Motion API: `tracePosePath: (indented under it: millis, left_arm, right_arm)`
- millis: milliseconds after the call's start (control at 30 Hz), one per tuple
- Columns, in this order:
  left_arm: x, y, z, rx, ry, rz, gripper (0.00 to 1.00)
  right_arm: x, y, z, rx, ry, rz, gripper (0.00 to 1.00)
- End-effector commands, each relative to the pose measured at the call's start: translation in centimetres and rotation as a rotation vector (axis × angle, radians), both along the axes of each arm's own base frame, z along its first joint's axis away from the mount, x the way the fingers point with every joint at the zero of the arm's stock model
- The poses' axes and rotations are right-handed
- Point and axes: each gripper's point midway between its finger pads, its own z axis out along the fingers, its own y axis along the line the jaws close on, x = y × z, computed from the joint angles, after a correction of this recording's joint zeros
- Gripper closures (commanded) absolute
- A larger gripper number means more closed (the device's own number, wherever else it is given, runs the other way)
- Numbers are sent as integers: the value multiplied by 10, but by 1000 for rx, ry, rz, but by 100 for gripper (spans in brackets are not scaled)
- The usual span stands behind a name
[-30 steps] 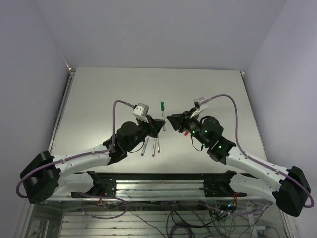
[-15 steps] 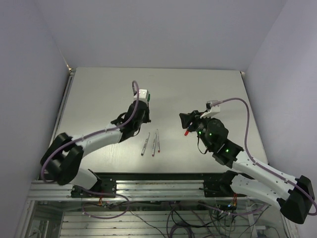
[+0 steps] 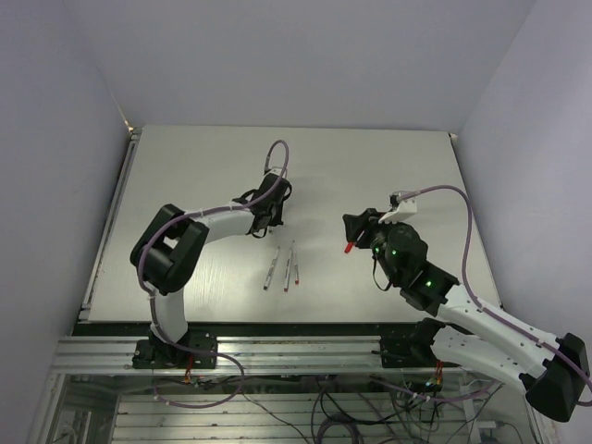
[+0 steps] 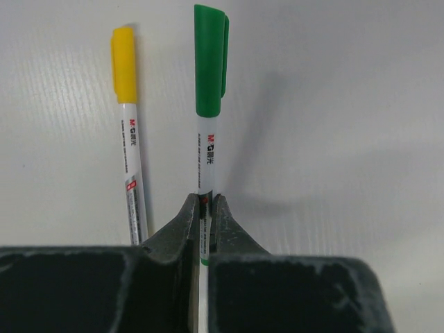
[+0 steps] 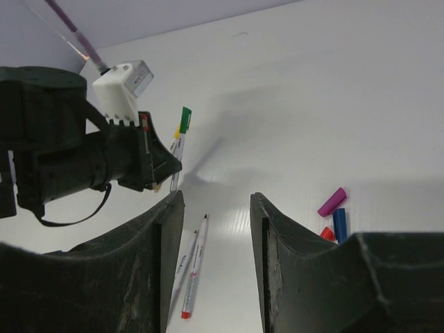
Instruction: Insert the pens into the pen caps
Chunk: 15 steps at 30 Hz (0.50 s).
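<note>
My left gripper (image 4: 204,202) is shut on the white barrel of a pen with a green cap (image 4: 208,62) on it. It holds this pen just over the table, beside a yellow-capped pen (image 4: 128,132) that lies flat to its left. From above, the left gripper (image 3: 271,218) sits left of centre. My right gripper (image 5: 215,201) is open and empty, hanging above the table (image 3: 416,176) at centre right (image 3: 351,226). Three uncapped pens (image 3: 283,267) lie side by side below the left gripper; the right wrist view shows two of them (image 5: 193,277). Purple (image 5: 331,202), blue (image 5: 339,224) and red (image 5: 327,234) pen caps lie by the right finger.
A red cap (image 3: 348,248) shows just under the right gripper in the top view. Grey walls close in the table on the left, far and right sides. The left arm (image 3: 208,220) stretches across the table's left half.
The two grippers, close together at the centre a second ago, have parted. The left carried the green-capped pen left and farther away, next to the yellow one; the right opened and drew back right.
</note>
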Motion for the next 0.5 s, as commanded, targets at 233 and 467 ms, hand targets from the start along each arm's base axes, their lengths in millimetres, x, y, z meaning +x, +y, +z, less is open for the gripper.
tracePosePath:
  millis: [233,467]
  left_arm:
    - [19,10,-10,33,47,53,93]
    - [20,19,-16,82,63,93,93]
  right_arm:
    - [0,-1,-10,0,25,-13,58]
    - [0,4,-10,10,21,4,59]
